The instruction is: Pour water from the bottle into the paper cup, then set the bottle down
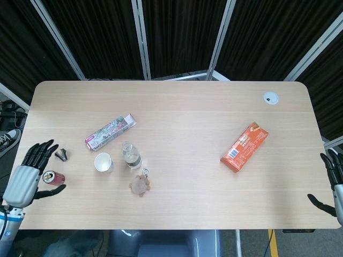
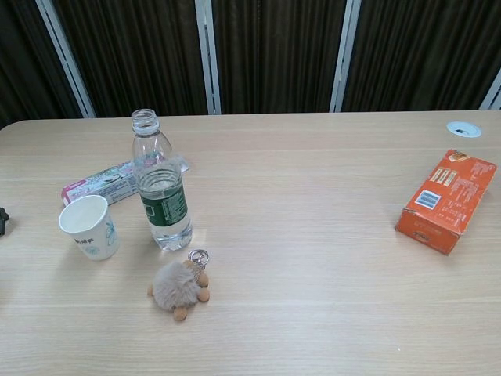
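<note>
A clear water bottle (image 2: 161,196) with a green label and no cap stands upright left of the table's middle, seen from above as bottle (image 1: 131,155). Just to its left stands an upright white paper cup (image 2: 89,227), cup (image 1: 103,162). My left hand (image 1: 29,175) hovers over the table's front left corner, fingers spread, holding nothing, well left of the cup. My right hand (image 1: 333,182) shows only partly at the far right edge, fingers apart and empty. Neither hand appears in the chest view.
A furry keychain toy (image 2: 180,287) lies just in front of the bottle. A red can (image 1: 53,178) lies beside my left hand, a black clip (image 1: 61,155) behind it. A pink patterned box (image 1: 110,131) lies behind the cup. An orange box (image 1: 244,146) lies right of centre.
</note>
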